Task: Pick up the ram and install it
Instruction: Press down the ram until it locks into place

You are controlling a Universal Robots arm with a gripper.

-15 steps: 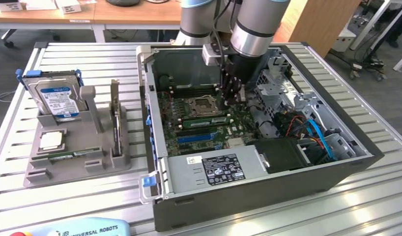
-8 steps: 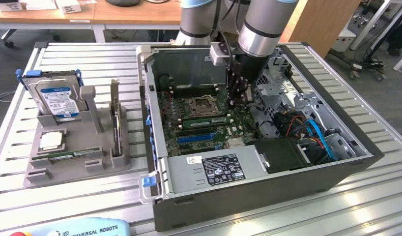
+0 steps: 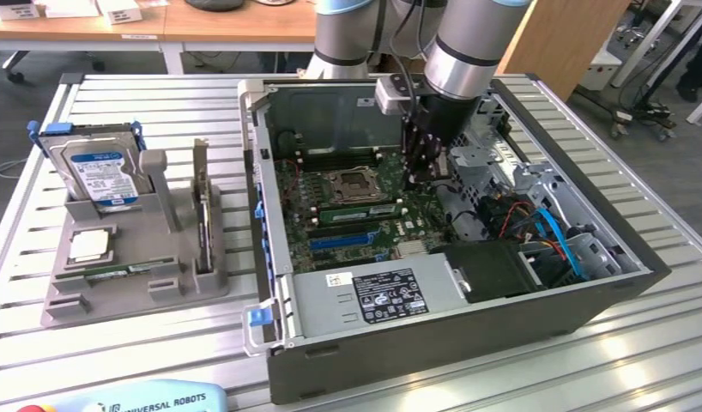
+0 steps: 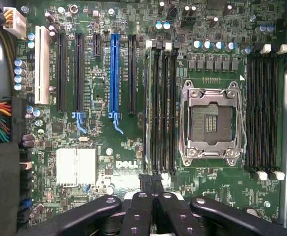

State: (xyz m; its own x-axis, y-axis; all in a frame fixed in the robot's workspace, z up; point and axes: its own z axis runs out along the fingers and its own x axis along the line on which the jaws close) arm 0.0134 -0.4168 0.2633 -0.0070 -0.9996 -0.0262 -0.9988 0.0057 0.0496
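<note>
Black linkages of the hand (image 4: 151, 180) fill the bottom centre of the wrist view. The hand is clenched, tips pressed together with no gap. Directly beyond the tips, the ram (image 4: 146, 108) stands edge-on as a thin green strip in the memory slot closest to the blue slot (image 4: 114, 73), left of the empty processor socket (image 4: 211, 120). Its long axis runs straight up the frame, away from the tips, in line with the neighbouring black slots. The tips sit over its near end; I cannot tell whether they touch it. In the exterior view, the hand (image 3: 418, 176) reaches down into the open computer case (image 3: 443, 343) on the desk (image 3: 672, 360).
</note>
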